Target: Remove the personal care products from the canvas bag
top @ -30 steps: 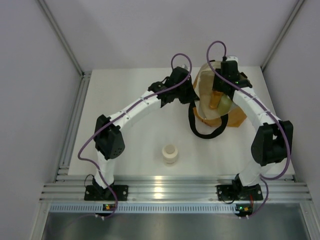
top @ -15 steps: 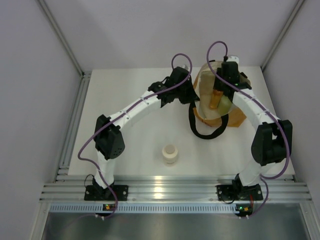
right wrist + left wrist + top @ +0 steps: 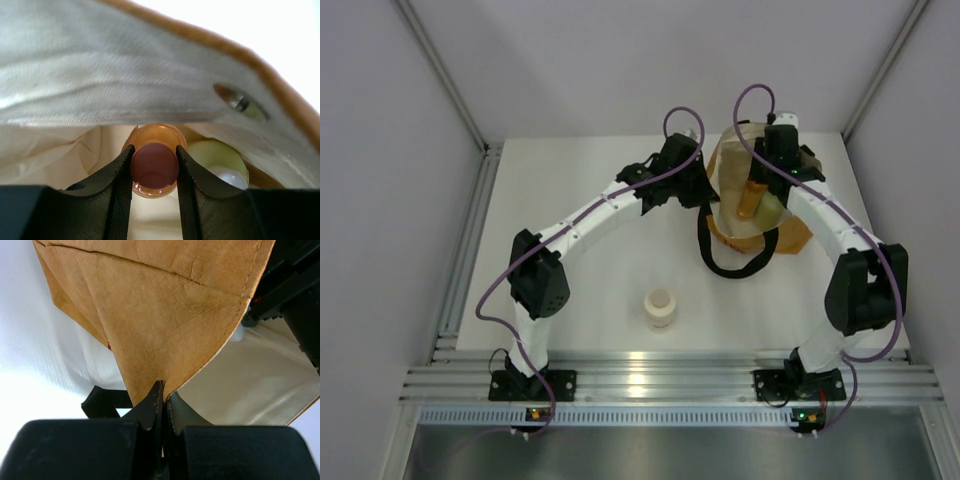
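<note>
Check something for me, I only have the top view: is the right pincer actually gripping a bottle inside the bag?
Observer: Yes. Right wrist view: the right pincer is shut on the dark red cap of the orange bottle.
Operator: Anything beside it?
Observer: A pale green bottle, its white cap facing that camera, just right of it.
Operator: Left arm?
Observer: Left wrist view: the left pincer is shut on the rim of the bag, pinching the fabric.
</note>
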`<state>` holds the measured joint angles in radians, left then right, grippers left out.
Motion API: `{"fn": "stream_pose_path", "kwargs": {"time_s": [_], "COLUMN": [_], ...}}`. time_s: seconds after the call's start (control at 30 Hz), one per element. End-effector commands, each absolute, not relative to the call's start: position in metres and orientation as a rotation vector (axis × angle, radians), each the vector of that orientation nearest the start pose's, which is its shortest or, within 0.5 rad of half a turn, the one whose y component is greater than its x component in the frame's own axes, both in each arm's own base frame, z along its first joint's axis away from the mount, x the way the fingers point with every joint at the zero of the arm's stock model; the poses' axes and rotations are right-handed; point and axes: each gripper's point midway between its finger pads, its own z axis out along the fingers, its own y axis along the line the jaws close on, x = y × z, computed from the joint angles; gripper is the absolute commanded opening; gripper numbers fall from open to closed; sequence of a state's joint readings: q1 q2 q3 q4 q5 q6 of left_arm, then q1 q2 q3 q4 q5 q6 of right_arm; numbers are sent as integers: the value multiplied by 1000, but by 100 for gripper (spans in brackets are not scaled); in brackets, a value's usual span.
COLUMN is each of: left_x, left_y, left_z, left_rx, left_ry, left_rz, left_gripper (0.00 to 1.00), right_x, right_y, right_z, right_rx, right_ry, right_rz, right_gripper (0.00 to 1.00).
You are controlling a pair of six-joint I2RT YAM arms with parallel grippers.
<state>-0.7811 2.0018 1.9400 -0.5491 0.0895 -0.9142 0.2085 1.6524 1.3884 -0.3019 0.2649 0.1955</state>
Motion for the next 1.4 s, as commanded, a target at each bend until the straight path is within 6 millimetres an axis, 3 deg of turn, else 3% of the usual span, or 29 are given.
{"fn": "stream_pose_path", "kwargs": {"time_s": [0.0,0.3,0.4,0.47,0.5,0.57,0.6,0.87,1.1,1.37], "left_x": [354,356,355,356,357,357,357,358,359,361], "left_y": [-437,-437,-437,-437,-436,-437,-437,-435,-435,-436], "left_z": [266,269,269,268,268,268,268,263,262,267], "left_rx": [-60,-68,-69,-71,-71,-68,-70,-64,-64,-66], "left_ry": [2335,2325,2326,2327,2325,2326,2327,2331,2330,2317], "left_rz": [-1072,-1071,-1071,-1070,-1066,-1067,-1066,-1046,-1040,-1046], "left_gripper": [0,0,0,0,0,0,0,0,0,0], "right_x": [472,434,409,396,385,370,358,289,234,203], "right_y": [69,75,83,93,102,108,116,136,150,169], "right_z": [303,377,408,416,431,435,450,492,505,473], "right_rx": [106,25,-41,-117,-156,-249,-285,-455,-599,-716], "right_ry": [1864,1712,1659,1653,1625,1642,1612,1551,1493,1525], "right_rz": [4,38,91,114,148,143,173,316,461,622], "right_gripper": [0,0,0,0,0,0,0,0,0,0]}}
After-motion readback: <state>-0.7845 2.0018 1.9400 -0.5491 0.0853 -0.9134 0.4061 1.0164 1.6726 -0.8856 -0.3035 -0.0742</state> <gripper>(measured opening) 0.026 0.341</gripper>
